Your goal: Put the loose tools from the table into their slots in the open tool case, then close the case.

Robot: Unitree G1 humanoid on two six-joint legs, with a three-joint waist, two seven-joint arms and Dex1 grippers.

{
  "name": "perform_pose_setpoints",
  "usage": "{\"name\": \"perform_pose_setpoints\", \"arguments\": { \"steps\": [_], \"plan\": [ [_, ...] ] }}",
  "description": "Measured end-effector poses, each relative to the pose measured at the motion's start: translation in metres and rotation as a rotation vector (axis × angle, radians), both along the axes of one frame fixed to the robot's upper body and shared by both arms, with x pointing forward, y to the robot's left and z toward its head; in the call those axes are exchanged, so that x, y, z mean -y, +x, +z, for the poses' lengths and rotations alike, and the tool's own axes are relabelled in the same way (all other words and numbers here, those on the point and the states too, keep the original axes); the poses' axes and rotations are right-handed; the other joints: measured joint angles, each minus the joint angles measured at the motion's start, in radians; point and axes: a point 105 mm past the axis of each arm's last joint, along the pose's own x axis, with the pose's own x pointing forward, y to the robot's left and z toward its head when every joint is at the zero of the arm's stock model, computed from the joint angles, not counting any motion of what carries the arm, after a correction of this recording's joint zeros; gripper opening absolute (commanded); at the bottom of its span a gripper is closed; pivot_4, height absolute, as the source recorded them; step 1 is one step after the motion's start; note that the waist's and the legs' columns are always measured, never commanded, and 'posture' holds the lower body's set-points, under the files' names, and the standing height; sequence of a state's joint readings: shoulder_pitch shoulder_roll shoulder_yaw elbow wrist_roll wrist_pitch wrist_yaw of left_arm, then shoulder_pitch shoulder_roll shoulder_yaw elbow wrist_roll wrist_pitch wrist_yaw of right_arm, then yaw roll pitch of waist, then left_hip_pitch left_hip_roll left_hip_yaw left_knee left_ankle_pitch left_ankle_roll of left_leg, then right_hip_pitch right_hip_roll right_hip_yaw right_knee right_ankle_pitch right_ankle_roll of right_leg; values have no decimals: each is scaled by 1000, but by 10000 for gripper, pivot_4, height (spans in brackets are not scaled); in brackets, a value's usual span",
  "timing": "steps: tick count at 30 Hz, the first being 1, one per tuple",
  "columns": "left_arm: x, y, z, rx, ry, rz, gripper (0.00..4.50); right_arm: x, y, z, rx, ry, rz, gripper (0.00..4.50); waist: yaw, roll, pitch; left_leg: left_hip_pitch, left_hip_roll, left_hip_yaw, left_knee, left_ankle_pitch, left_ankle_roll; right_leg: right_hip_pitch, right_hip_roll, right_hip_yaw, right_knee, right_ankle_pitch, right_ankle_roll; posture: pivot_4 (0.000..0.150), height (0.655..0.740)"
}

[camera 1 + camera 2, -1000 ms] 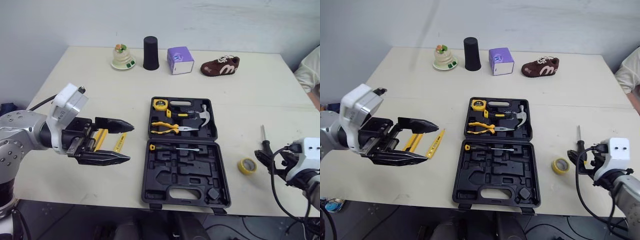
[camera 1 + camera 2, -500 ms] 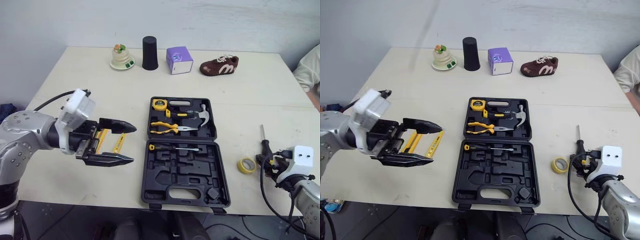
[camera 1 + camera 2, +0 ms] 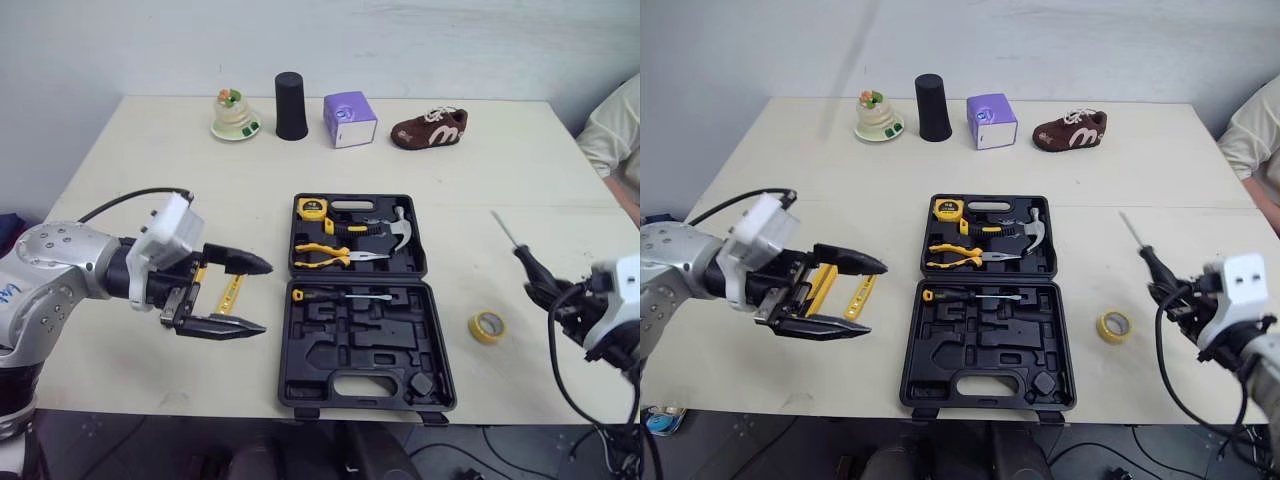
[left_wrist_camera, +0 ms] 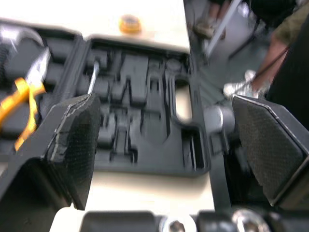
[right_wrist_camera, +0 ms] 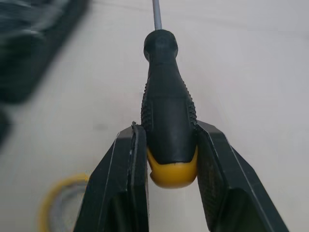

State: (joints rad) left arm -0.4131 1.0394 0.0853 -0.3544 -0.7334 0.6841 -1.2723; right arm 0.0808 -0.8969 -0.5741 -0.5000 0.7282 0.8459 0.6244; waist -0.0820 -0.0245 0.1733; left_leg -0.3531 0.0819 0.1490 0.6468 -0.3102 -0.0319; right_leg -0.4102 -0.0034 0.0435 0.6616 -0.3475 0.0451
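Roughly halfway, I judge: the open tool case [image 3: 370, 352] holds a tape measure [image 3: 317, 209], pliers [image 3: 335, 255], a hammer [image 3: 392, 225] and one slotted driver [image 3: 345, 296], with several slots bare. The right end effector [image 5: 169, 133] is clenched on a loose screwdriver [image 5: 166, 96], right of the case. The left end effector [image 3: 260, 297] hangs released over two yellow tools [image 3: 858, 297] on the tabletop [image 3: 150, 160]. A tape roll [image 3: 487, 326] lies loose, and closing the case remains.
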Motion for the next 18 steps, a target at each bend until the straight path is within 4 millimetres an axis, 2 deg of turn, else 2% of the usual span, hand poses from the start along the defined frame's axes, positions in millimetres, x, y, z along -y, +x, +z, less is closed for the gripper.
{"name": "perform_pose_setpoints", "arguments": {
  "steps": [4, 7, 11, 18],
  "plan": [
    [-6, 7, -10, 39, 73, 15, 45000, -50, -13, 7, -107, -85, 391, 9085, 2, -3, 2, -1, 0, -1, 0, 0, 1, 0, 0, 0, -1, 0, 0, 1500, 7339],
    [-9, 9, -13, 35, 86, 21, 45000, -69, -18, 1, -187, -159, 578, 9085, 2, -5, 4, -3, 0, -1, 1, -1, 3, 0, -2, -1, -3, 0, 1, 1500, 7339],
    [-10, 8, -15, 37, 93, 15, 45000, -78, -17, -12, -238, -217, 696, 9085, 3, -8, 7, -6, 0, 0, 2, -2, 4, -3, -4, -2, -4, -1, 2, 1500, 7339],
    [-10, 6, -21, 27, 101, 28, 45000, -83, -9, -31, -288, -315, 749, 9085, 5, -7, 9, -8, 0, 0, 4, -3, 4, -5, -4, -2, -2, -1, 2, 1500, 7339]
  ]
}}
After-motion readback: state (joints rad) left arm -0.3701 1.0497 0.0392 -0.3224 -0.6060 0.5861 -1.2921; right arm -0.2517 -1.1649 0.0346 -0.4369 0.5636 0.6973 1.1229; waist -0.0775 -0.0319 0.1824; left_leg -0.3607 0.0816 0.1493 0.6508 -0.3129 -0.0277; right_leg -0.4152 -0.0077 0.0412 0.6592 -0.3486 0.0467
